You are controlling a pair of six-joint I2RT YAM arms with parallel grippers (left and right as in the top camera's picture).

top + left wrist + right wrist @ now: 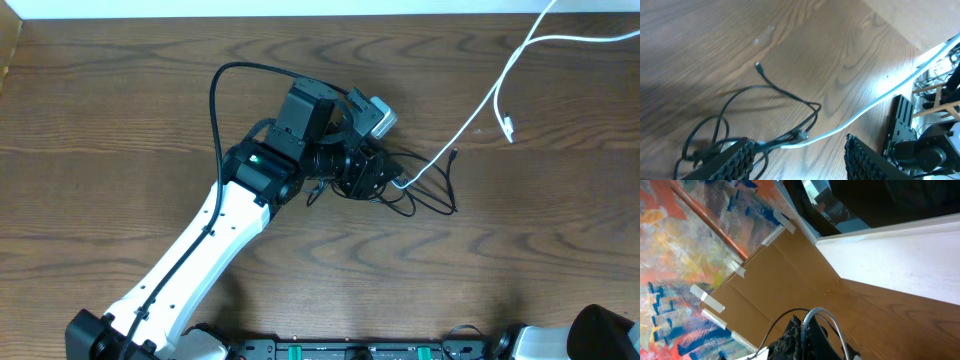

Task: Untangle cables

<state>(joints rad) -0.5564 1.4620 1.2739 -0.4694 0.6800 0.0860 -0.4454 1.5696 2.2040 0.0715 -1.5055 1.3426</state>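
The thin black cables [425,195] hang in a tangled loop above the table's middle. One small plug end [455,153] points up and to the right. A white cable [480,108] runs from that tangle to the top right, with a loose plug [510,130] hanging off it. My left gripper [380,182] sits over the tangle, open. In the left wrist view the black cable [790,95] and white cable [865,110] pass the left fingertip [740,155], with a wide gap to the other finger. My right gripper [802,330] is shut on a loop of the white cable [827,315].
The left arm [200,250] crosses the table from bottom left. Part of the right arm's base [600,330] shows at bottom right. The right wrist view has a taped cardboard panel [775,275], a painted wall [675,255] and a white ledge [900,260].
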